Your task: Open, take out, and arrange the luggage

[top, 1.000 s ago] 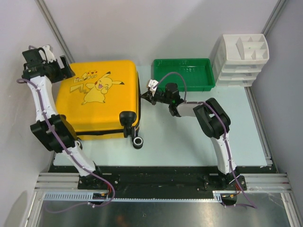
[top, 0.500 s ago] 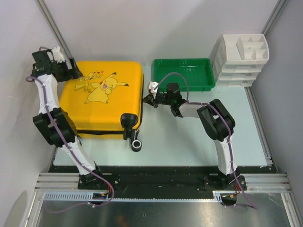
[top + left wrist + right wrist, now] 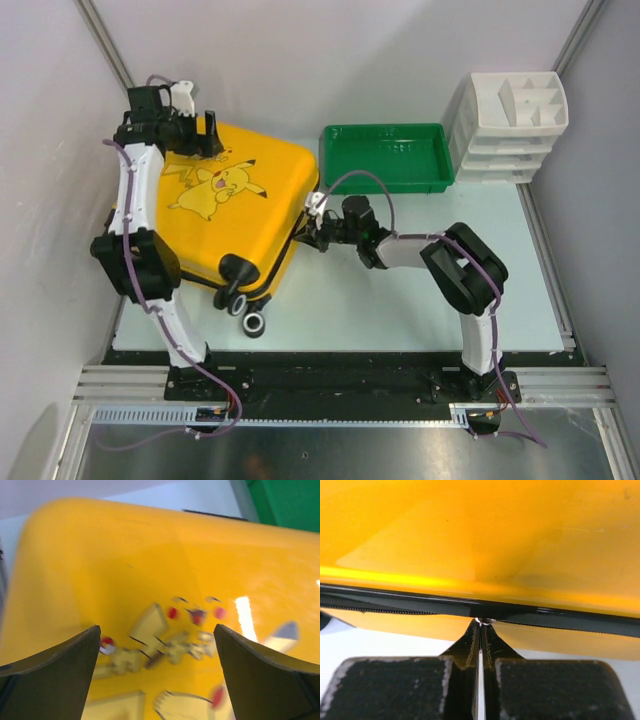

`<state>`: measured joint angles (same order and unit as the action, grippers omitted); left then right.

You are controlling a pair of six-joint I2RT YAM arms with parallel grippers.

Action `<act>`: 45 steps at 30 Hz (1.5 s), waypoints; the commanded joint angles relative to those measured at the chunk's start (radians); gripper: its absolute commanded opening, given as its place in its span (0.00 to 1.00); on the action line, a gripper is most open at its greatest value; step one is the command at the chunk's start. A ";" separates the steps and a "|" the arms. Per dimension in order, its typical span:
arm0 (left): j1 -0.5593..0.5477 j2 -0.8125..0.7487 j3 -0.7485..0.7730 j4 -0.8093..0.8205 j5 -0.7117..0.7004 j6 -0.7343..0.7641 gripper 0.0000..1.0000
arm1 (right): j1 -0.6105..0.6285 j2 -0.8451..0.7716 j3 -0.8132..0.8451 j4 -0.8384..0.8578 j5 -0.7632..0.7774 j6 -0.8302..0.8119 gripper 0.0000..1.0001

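Your right pincer [image 3: 480, 630] is pressed together, its tips against the black zipper band [image 3: 395, 603] of the luggage [image 3: 480, 540], whose yellow shell is straight ahead of it. Metal glints at the tips, but you cannot tell if it is pinched. Your left pincer [image 3: 155, 630] is spread wide, and the printed lid lies just beneath, spanning the gap between its fingers.

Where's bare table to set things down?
Bare table right of the right arm, in front of green tray and white organizer; also the near strip beside the luggage. Crowded around the right pincer at the zipper.
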<state>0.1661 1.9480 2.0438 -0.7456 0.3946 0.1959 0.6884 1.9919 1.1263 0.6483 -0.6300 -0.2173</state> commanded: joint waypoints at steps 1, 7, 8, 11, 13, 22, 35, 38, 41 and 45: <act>-0.010 -0.262 -0.124 -0.127 0.026 0.089 1.00 | 0.154 -0.027 0.015 0.155 0.004 0.091 0.00; -0.010 -0.665 -0.582 -0.215 0.061 0.117 1.00 | 0.201 -0.008 0.023 0.212 0.127 0.111 0.00; -0.010 -0.713 -0.634 -0.230 0.076 0.146 1.00 | 0.204 -0.008 0.024 0.211 0.142 0.117 0.00; -0.008 -0.880 -0.766 -0.328 0.102 0.245 1.00 | 0.215 -0.004 0.036 0.203 0.188 0.133 0.00; -0.008 -0.976 -0.842 -0.397 0.087 0.286 1.00 | 0.223 0.008 0.053 0.205 0.226 0.148 0.00; -0.007 -1.106 -0.977 -0.523 -0.074 0.358 1.00 | 0.229 0.097 0.159 0.249 0.300 0.147 0.00; -0.008 -1.031 -1.111 -0.506 -0.097 0.424 0.85 | 0.181 0.044 0.147 0.175 0.288 0.145 0.00; -0.017 -1.003 -1.129 -0.498 -0.048 0.412 0.75 | 0.168 0.028 0.125 0.166 0.273 0.142 0.00; -0.031 -0.980 -1.152 -0.495 -0.066 0.404 0.71 | 0.158 0.018 0.110 0.163 0.262 0.137 0.00; -0.033 -1.009 -1.160 -0.503 -0.080 0.413 0.79 | 0.154 0.004 0.098 0.157 0.259 0.128 0.00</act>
<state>0.1440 0.9123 0.9245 -1.1759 0.2604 0.5938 0.8562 2.0731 1.2190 0.7433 -0.3843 -0.0723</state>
